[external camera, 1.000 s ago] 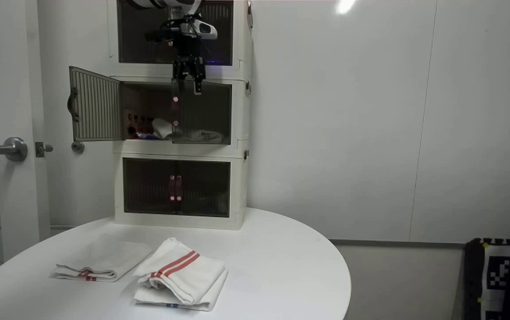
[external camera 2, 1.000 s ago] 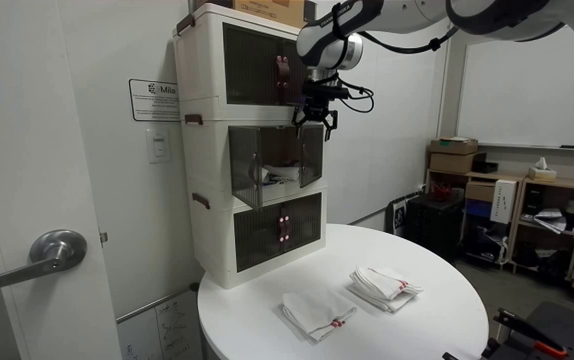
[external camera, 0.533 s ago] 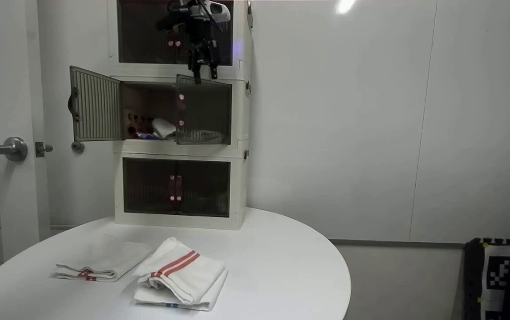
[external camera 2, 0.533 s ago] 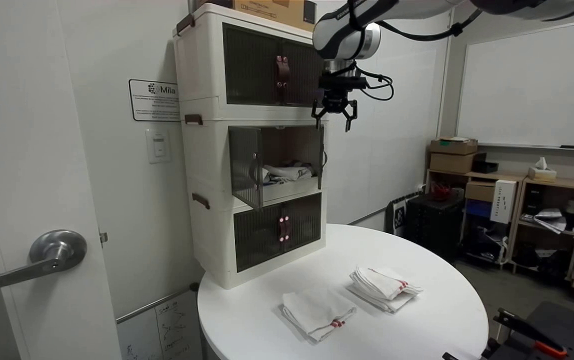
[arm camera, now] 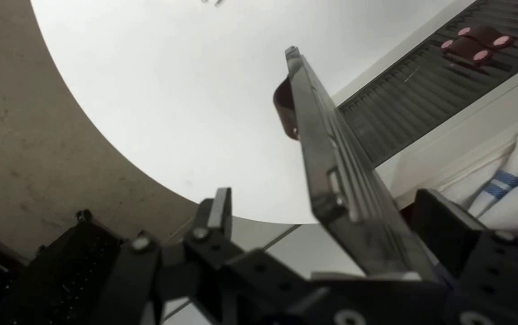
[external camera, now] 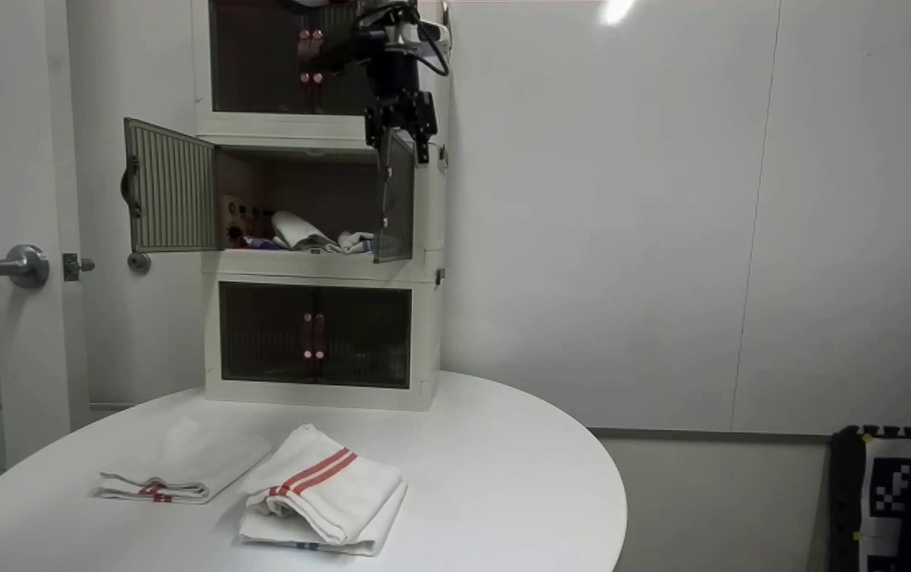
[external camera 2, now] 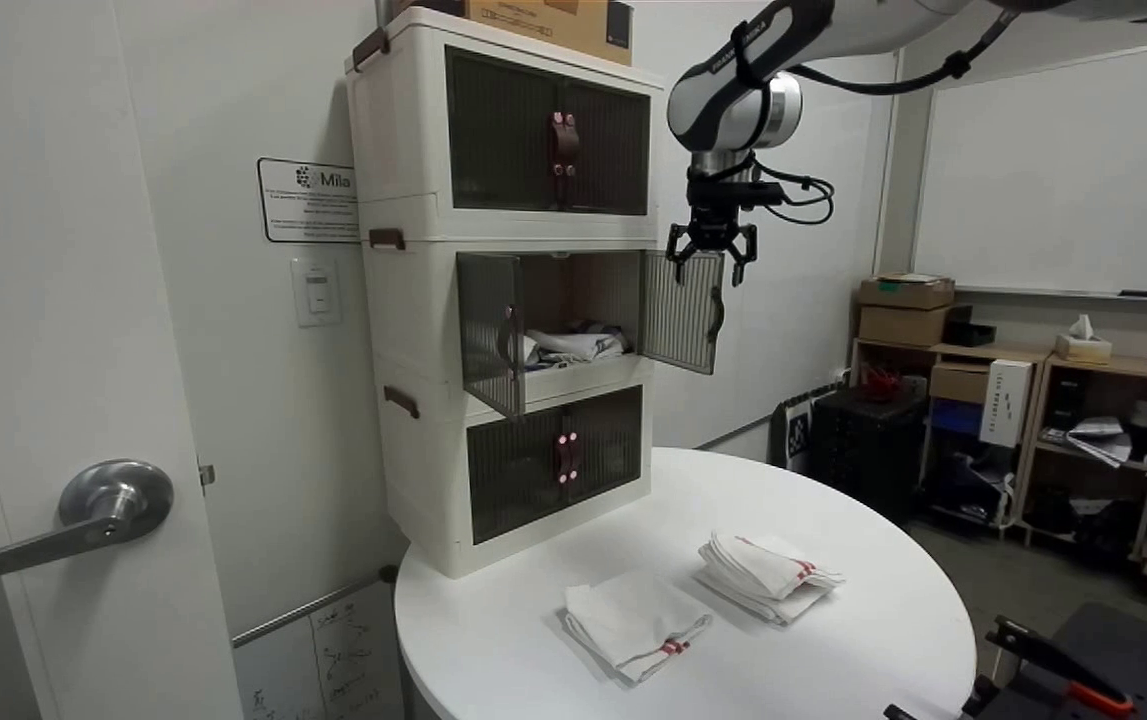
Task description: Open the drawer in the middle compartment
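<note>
The middle compartment [external camera: 304,265] is a white box with two tinted door panels, both swung outward; it also shows in an exterior view [external camera 2: 413,310]. One door panel [external camera: 171,191] stands wide open on the side near the white room door. The other door, the opposite panel [external camera 2: 681,315], stands well out from the frame; its brown handle [arm camera: 285,108] is on its outer face. My gripper [external camera 2: 708,276] is open at the panel's top edge. In the wrist view, the panel's edge [arm camera: 306,135] rises between my spread fingers [arm camera: 324,198]. Whether a finger touches it, I cannot tell.
White cloths [external camera: 296,232] lie inside the middle compartment. Closed units sit above [external camera 2: 548,130] and below [external camera 2: 553,460]. Folded towels [external camera: 324,488] [external camera 2: 638,625] lie on the round white table [external camera: 503,477]. A wall [external camera: 622,238] stands behind the stack.
The panel by my gripper has swung from nearly closed to well outward. My gripper rose, then lowered again, moving sideways with the panel, away from the opposite door. The opposite door has not moved.
</note>
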Available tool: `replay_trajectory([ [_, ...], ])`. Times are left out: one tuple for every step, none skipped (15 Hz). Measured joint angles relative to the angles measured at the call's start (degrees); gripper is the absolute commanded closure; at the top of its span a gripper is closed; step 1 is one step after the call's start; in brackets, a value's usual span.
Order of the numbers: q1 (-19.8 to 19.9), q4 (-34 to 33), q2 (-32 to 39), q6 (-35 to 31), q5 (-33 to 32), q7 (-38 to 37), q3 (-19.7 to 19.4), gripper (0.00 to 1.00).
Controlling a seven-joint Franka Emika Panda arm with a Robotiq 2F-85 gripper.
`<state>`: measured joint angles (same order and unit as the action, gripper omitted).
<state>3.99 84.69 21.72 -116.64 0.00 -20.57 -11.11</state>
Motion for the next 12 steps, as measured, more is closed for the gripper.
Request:
replay_trajectory([
  [1.09,0.43,-0.16,-1.74,0.1,3.03,0.14,0.0],
  [2.23,0.79,-0.21,-3.2,0.57,6.48,0.45,0.0],
  [3.46,1.03,-0.22,-4.43,1.18,10.35,0.95,0.0],
  [4.67,1.14,-0.22,-5.34,2.16,14.29,1.53,0.0],
  [5.79,1.19,-0.3,-5.98,3.42,18.21,2.16,0.0],
  [6.77,1.21,-0.46,-6.39,4.91,21.86,2.89,0.0],
  [7.59,1.21,-0.72,-6.65,6.58,25.24,3.73,0.0],
  [8.22,1.2,-1.1,-6.78,8.24,28.34,4.58,0.0],
  [8.69,1.2,-1.63,-6.78,10.13,31.16,5.49,0.0],
  [9.1,1.17,-2.34,-6.57,12.48,33.74,6.52,0.0],
  [9.47,1.07,-3.11,-5.79,15.02,36.03,7.46,0.0],
  [9.78,0.86,-4.01,-4.39,17.71,38.28,8.31,0.0],
])
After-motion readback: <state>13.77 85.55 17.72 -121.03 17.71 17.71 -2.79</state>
